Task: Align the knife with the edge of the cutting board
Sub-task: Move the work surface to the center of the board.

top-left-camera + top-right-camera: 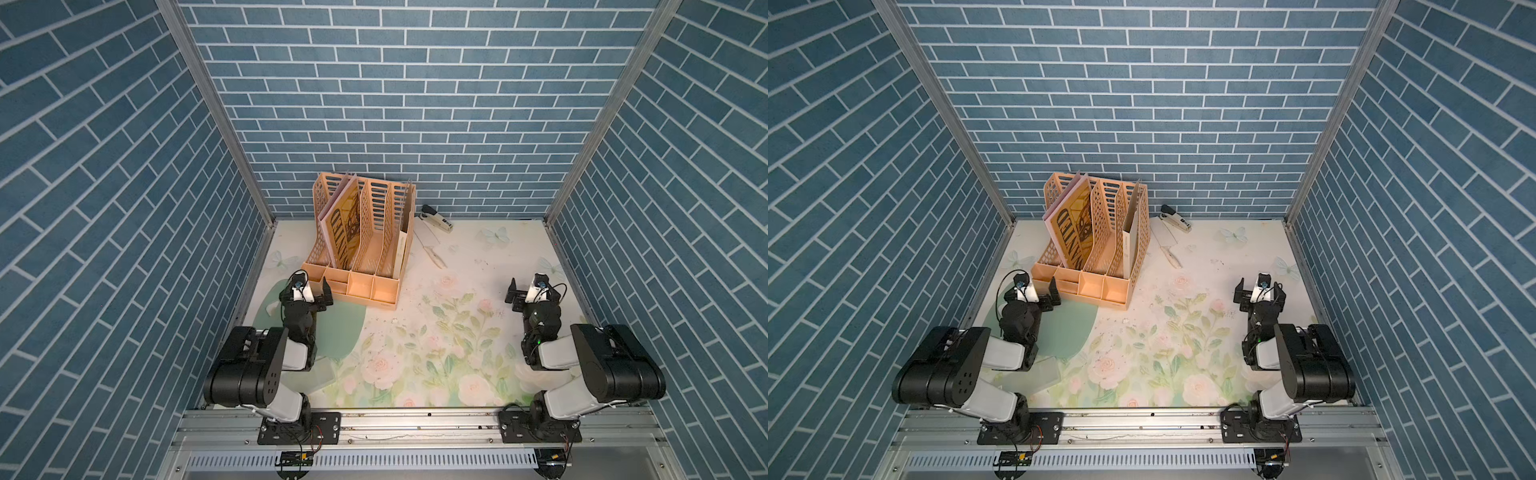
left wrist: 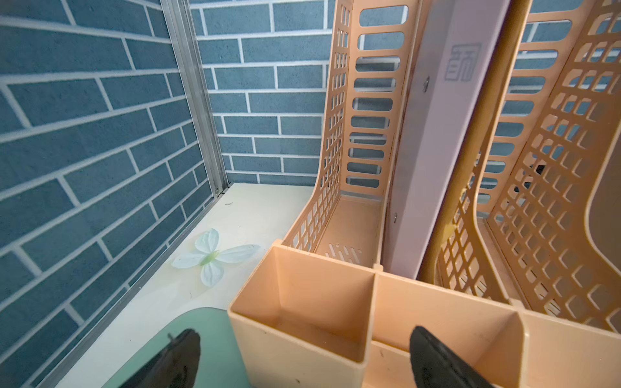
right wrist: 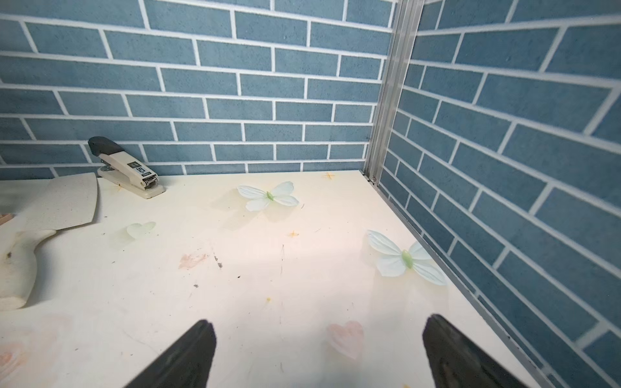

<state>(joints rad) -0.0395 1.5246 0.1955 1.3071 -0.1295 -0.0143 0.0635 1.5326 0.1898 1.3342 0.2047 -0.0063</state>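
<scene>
1. Blue brick-pattern walls [image 1: 374,104] enclose a floral tabletop [image 1: 457,291] marked with small specks and scuffs.
2. We find the left gripper [image 2: 304,339] released, jaws wide apart with nothing between them. It hangs above the cutting board [image 1: 340,328], which lies flat beneath and behind it.
3. Just ahead of that gripper stands a peach desk organiser [image 1: 357,266]. We cannot tell whether the fingertips touch its front compartments.
4. We find the right gripper [image 3: 321,322] likewise released and empty, above bare tabletop.
5. The knife [image 1: 432,252] lies flat, ahead of the right gripper and off to its left, well apart from it, with the handle nearer and the blade towards the back wall.
6. We record the knife well apart from the cutting board, with the organiser between them.
7. A stapler [image 1: 436,218] sits beyond the blade, by the back wall.
8. A translucent sheet [image 1: 320,374] lies behind the left gripper, just beside the board's near end.
</scene>
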